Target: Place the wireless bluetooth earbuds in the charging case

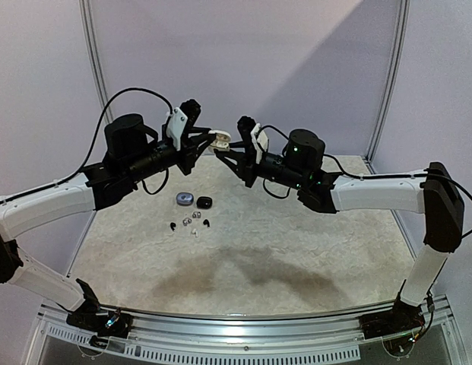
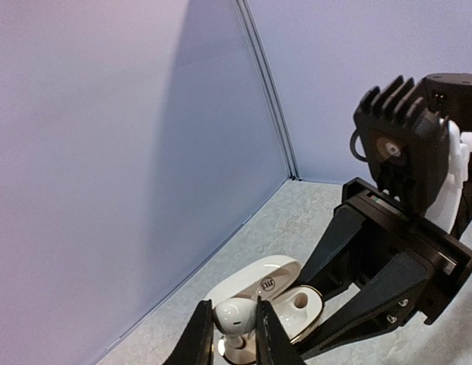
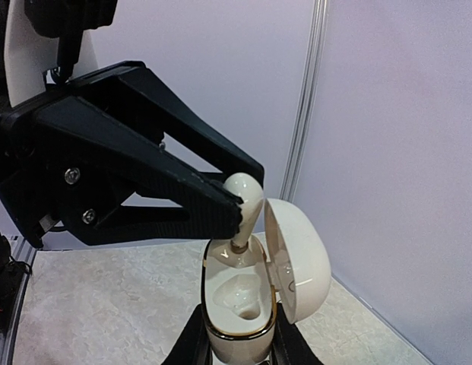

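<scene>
Left side: left fingers (image 2: 199, 342) pinched shut on the bulb of a white earbud (image 2: 234, 318), stem pointing down. Held high, well above the surface (image 1: 296, 251).

Down on that surface, below and a little left of the meeting point: a grey-blue case (image 1: 184, 199) just beside a black case (image 1: 204, 201), with a scatter of loose earbuds (image 1: 191, 225) near them.

Centre: charging case (image 3: 236, 308) open, lid (image 3: 300, 258) swung back to the right in the right wrist view, gold-rimmed base turned up toward the earbud. Stem tip down at the mouth of the far well, bulb tilted, not yet seated. Near well bare.

Right side: right fingers (image 2: 372, 300) clamped on the lower body of the case, holding it up in the air, nose to nose with the left ones.

Probably mid-insertion, with the seating left to do. Possible trouble from here:
- Pushing with the stem off-axis: a jam against the rim, or the case twisted within the right grip.
- Letting go before the bulb drops into its well: a fall to the surface, in among the loose ones.
- Brushing the lid on withdrawal: a snap shut on a half-seated earbud.
- Squeezing a smooth, rounded shell too near its bottom: a slip out of the right grip.
</scene>
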Robot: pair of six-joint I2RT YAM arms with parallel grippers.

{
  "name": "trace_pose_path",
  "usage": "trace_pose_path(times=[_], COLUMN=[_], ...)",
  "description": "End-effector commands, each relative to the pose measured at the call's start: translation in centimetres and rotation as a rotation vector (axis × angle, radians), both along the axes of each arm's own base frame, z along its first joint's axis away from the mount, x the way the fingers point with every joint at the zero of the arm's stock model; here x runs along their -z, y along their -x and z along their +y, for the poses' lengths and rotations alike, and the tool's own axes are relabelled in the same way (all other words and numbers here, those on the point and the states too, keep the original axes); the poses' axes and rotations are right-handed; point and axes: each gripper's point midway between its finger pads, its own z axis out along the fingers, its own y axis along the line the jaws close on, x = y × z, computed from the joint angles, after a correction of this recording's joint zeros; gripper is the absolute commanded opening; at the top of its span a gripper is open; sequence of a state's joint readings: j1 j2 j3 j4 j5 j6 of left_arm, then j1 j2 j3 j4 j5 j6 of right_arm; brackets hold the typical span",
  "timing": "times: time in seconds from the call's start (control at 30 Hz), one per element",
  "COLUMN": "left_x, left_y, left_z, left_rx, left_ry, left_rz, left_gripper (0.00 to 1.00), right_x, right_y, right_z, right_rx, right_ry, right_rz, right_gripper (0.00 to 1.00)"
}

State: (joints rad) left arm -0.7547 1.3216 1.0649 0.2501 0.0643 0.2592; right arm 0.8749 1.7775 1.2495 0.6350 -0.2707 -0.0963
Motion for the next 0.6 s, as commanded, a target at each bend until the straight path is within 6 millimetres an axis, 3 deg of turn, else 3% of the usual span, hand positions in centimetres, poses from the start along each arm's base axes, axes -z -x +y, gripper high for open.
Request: trace_pose_path(times=[0.0, 0.57], left_x=[1.1, 2.7], left_y=[-0.3, 0.0], left_z=[-0.2, -0.5], left_rx=[-0.011, 0.013], left_ry=[-0.033, -0.065], left_rz=[0.015, 0.069], left_gripper=[0.00, 0.00], right_x=[-2.1, -2.7], right_y=[0.6, 0.2], right_z=[-0.5, -0.8], right_rx=[0.006, 0.030], right_ry=[-0.024, -0.042], right_rz=[-0.027, -0.015], right_gripper=[0.00, 0.00])
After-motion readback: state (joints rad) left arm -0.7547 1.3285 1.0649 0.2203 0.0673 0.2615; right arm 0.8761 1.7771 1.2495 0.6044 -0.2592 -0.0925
